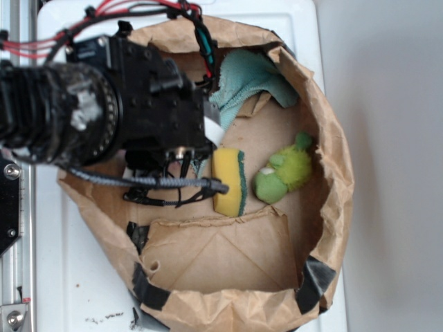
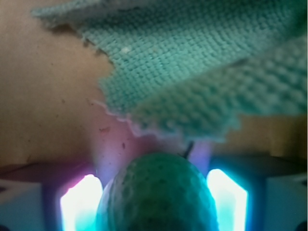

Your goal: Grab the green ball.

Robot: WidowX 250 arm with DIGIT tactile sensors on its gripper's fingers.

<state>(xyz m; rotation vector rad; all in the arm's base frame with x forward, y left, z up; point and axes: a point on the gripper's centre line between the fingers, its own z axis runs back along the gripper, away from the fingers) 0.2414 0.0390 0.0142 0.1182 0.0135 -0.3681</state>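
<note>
Between the glowing fingers of the black gripper, wrist view: small teal-green round ball with bumpy knitted surface, pinched from both sides. Teal woven cloth lies just past it on the brown paper bag's floor. Exterior view: arm hides the ball; yellow-and-green sponge sits beside the gripper, fuzzy lime-green plush toy further right.

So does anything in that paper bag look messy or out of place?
A little. The teal cloth lies crumpled against the paper bag's rim, its edge frayed in the wrist view. The sponge stands on its edge. The green ball sits between the pincer fingers.
</note>
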